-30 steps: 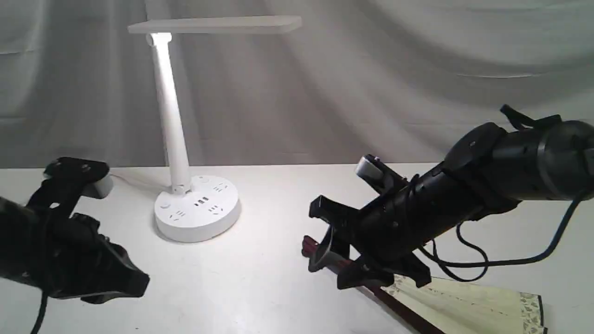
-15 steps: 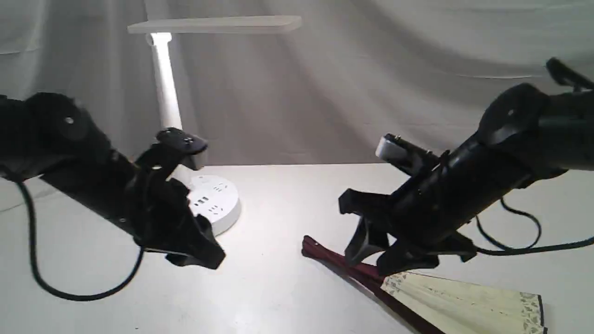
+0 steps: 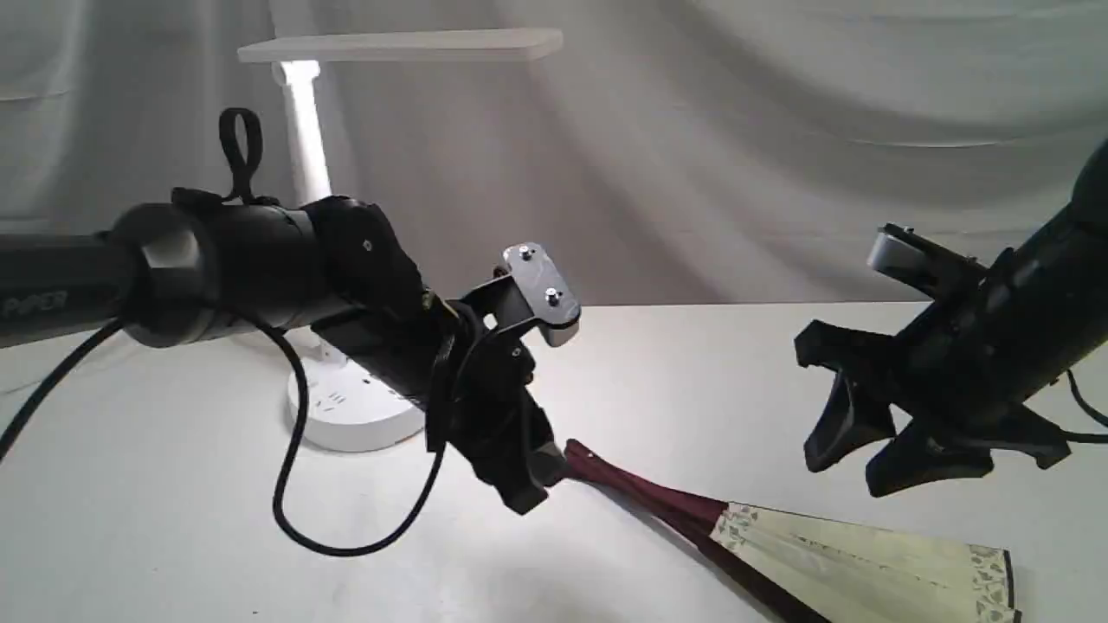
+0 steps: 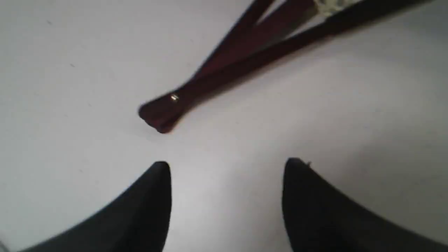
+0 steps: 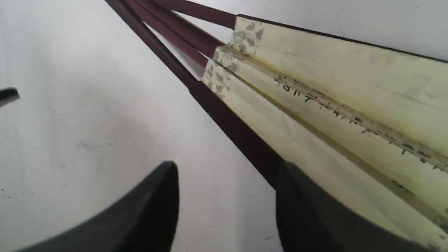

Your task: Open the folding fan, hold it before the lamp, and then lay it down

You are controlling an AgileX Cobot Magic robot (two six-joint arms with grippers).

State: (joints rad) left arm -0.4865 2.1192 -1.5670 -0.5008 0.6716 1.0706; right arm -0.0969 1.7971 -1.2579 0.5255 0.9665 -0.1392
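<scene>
1. Bench: white top, with grey draped cloth hung behind the back edge.
2. Folding fan lies flat on the bench toward the front right corner. It is only part spread: a few cream pleats show, with black script along one fold and a leaf-patterned border. The leaf runs past the front edge of the exterior view.
3. The fan's maroon ribs meet at the rivet end, which points toward the middle of the bench.
4. Lamp stands near the back left corner, its flat head level and reaching toward the middle. The top of the stem is brightly lit. The left arm hides part of the round base.
5. Left gripper is angled down at the rivet end of the fan. Its jaws are spread, with nothing between them. The wrist view shows bare bench between fingertips and rivet end: close, not touching.
6. Right gripper hangs above the fan's ribs and inner leaf, on the right side of the bench. Its jaws are spread and hold nothing. In the wrist view one finger overlaps the dark outer guard; the exterior view shows it clear of the fan.
7. A black cable loops down from the left arm to the bench in front of the lamp base.
</scene>
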